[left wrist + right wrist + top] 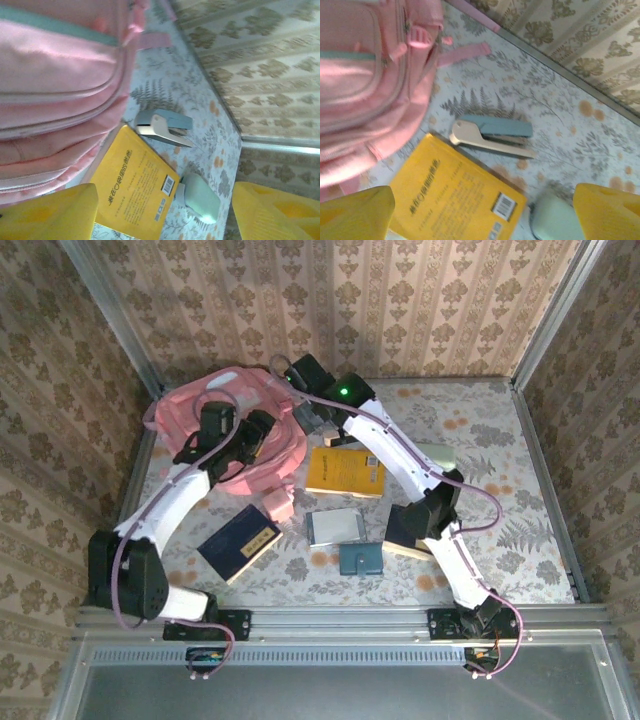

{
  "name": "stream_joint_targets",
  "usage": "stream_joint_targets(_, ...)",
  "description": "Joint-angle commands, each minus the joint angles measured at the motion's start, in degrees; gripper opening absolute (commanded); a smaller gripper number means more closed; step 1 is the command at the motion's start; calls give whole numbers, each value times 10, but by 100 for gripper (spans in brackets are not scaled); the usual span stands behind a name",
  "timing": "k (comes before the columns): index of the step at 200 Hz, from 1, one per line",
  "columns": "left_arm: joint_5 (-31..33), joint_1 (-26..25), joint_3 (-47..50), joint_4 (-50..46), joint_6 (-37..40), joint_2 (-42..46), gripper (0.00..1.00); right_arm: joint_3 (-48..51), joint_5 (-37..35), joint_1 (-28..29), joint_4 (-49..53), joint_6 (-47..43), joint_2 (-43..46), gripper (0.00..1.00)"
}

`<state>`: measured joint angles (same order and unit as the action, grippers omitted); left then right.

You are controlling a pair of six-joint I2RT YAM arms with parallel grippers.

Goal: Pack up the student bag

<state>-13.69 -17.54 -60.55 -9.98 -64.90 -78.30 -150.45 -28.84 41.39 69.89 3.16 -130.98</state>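
Yellow end effector [482,212], soft student bag [365,90]

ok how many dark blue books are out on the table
2: one dark blue book near the left arm's base, a second book partly under the right arm's elbow. The student bag may hide more.

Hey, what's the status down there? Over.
Left tool and right tool open, empty. Student bag lying on table. Yellow book and stapler loose beside it.

Overhead camera looks down from behind; close wrist cameras share student bag [55,75] and yellow book [132,187]
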Motion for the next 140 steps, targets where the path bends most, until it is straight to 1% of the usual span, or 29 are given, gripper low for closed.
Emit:
stream_joint_targets(1, 8, 6, -17, -60, 143, 57, 71, 104, -64, 8, -1, -27, 79, 96)
stream_joint_targets(9, 19, 6, -24, -91, 175, 69, 71, 167, -65, 9, -20, -22, 116, 96)
stream_joint_targets(19, 27, 5, -33, -129, 210, 79, 71, 265, -69, 10, -68, -23, 175, 96)
stream_joint_targets(23, 29, 5, -34, -141, 220, 83, 70, 301, -72, 11, -90, -26, 198, 100)
stream_joint_targets(31, 37, 4, -30, -161, 237, 92, 70, 363, -86, 17, -123, -32, 237, 100)
stream_joint_targets(46, 43, 5, -16, -186, 262, 107, 70, 437, -100, 19, -152, -36, 290, 100)
stream_joint_targets(58, 31, 5, -1, -197, 291, 112, 70, 479, -76, 18, -163, -30, 324, 100)
stream_joint_targets(67, 10, 4, 3, -212, 321, 108, 71, 520, -29, 12, -186, -16, 354, 100)
stream_joint_targets(75, -9, 2, 3, -229, 355, 99, 72, 566, 17, 5, -218, 14, 391, 100)
stream_joint_targets(94, -46, -17, 6, -258, 440, 81, 74, 677, 181, -34, -314, 68, 481, 100)
stream_joint_targets(103, -29, -34, 2, -278, 480, 72, 74, 724, 247, -62, -357, 93, 518, 100)
stream_joint_targets(118, 8, -68, -9, -306, 537, 52, 75, 775, 328, -89, -412, 122, 568, 100)
stream_joint_targets(125, 11, -81, -14, -315, 552, 35, 75, 787, 354, -95, -420, 132, 580, 100)
stream_joint_targets(131, 10, -83, -18, -323, 565, 15, 75, 795, 376, -97, -422, 138, 589, 98)
stream_joint_targets(134, 11, -100, -22, -329, 568, 4, 75, 798, 387, -98, -424, 140, 593, 97)
stream_joint_targets(140, 16, -112, -29, -343, 574, -18, 75, 807, 405, -99, -428, 143, 601, 92)
